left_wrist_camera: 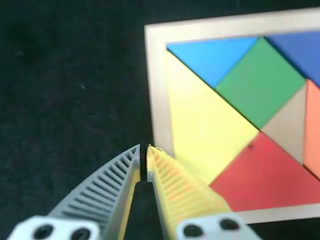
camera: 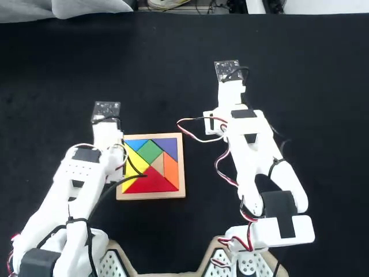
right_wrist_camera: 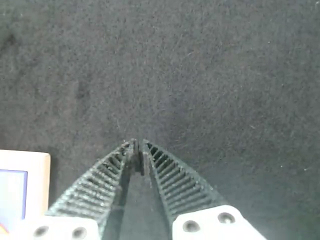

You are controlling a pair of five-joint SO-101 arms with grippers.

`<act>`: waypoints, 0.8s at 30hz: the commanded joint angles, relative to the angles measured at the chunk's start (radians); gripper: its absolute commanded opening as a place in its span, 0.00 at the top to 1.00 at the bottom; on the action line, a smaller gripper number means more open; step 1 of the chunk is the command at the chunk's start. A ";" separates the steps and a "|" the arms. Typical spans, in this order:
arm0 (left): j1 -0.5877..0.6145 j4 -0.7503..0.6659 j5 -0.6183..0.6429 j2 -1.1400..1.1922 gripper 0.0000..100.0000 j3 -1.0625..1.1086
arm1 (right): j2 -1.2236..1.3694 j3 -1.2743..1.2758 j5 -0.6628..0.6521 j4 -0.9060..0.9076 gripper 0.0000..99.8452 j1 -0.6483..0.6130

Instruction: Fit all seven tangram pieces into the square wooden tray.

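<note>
1. Tangram pieces (camera: 151, 151) lie fitted together inside the wooden tray (camera: 151, 195) on the black surface (camera: 300, 69)
2. Left claw (left_wrist_camera: 145, 159) is closed and empty (tips at the tray's outer rim)
3. Right claw (right_wrist_camera: 138, 150) is closed, empty, over bare surface beside the tray

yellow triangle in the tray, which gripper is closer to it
Left. The left gripper is at the wooden tray rim, right beside the yellow triangle; the right gripper is over black cloth, off the tray's opposite side.
</note>
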State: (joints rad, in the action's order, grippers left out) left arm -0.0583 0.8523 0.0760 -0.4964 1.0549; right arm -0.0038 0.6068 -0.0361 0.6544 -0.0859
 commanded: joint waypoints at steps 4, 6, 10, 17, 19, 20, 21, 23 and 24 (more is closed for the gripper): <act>-0.064 -0.011 0.003 0.063 0.97 -0.024 | -0.028 -0.005 -0.012 0.006 0.99 -0.014; -0.059 -0.008 0.003 0.098 0.97 -0.045 | -0.028 -0.005 -0.012 0.006 0.99 -0.014; -0.059 -0.009 0.008 0.130 0.97 -0.061 | -0.028 -0.005 -0.012 0.006 0.99 -0.015; 0.105 -0.005 0.005 0.008 0.97 -0.050 | -0.028 -0.005 -0.012 0.006 0.99 -0.015; 0.117 -0.008 0.003 -0.028 0.97 -0.028 | -0.028 -0.005 -0.012 0.006 0.99 -0.015; 0.114 -0.012 0.002 -0.037 0.97 -0.016 | -0.028 -0.005 -0.012 0.006 0.99 -0.015; 0.101 -0.012 0.002 -0.037 0.97 -0.008 | -0.028 -0.005 -0.012 0.006 0.99 -0.015; 0.059 -0.011 0.002 -0.035 0.97 0.005 | -0.028 -0.005 -0.012 0.006 0.99 -0.015; 0.033 -0.006 0.002 -0.029 0.97 0.008 | -0.028 -0.005 -0.012 0.006 0.99 -0.015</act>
State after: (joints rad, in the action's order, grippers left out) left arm 0.0399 0.8523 0.0760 -0.5010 1.0595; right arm -0.0038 0.6068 -0.0361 0.6544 -0.0859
